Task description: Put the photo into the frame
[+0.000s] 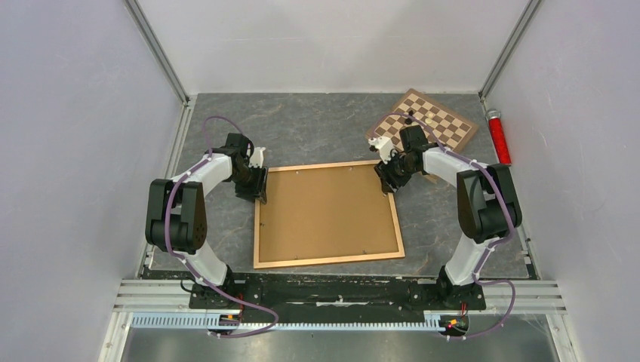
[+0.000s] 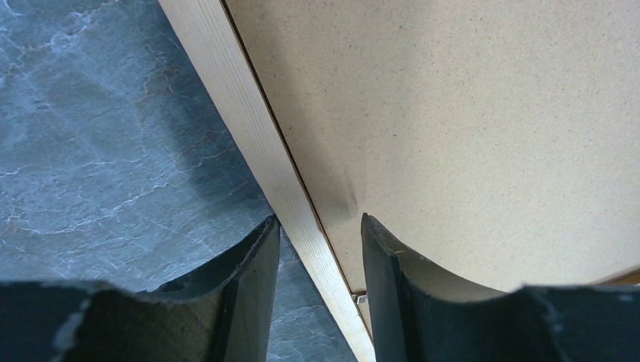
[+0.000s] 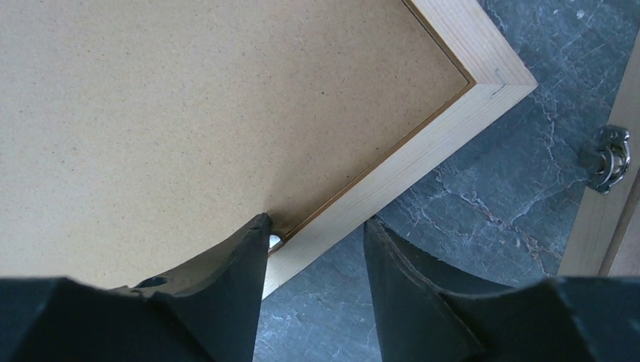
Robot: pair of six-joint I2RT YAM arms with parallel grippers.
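The frame (image 1: pixel 329 261) lies flat on the grey table with a plain brown backing board (image 1: pixel 328 211) filling it. The photo is not in view. My left gripper (image 1: pixel 260 185) is at the frame's left rail near its far corner. In the left wrist view the gripper (image 2: pixel 320 219) is open, astride the pale rail (image 2: pixel 249 128), with one finger over the board (image 2: pixel 453 113). My right gripper (image 1: pixel 386 179) is at the right rail near the far right corner. In the right wrist view it (image 3: pixel 316 219) is open, astride the rail (image 3: pixel 423 143), its left finger by a small metal tab (image 3: pixel 274 241).
A chessboard (image 1: pixel 434 124) with a few pieces lies at the back right, close behind my right arm; its edge and a metal clasp (image 3: pixel 607 154) show in the right wrist view. A red cylinder (image 1: pixel 498 137) lies by the right wall. White walls enclose the table.
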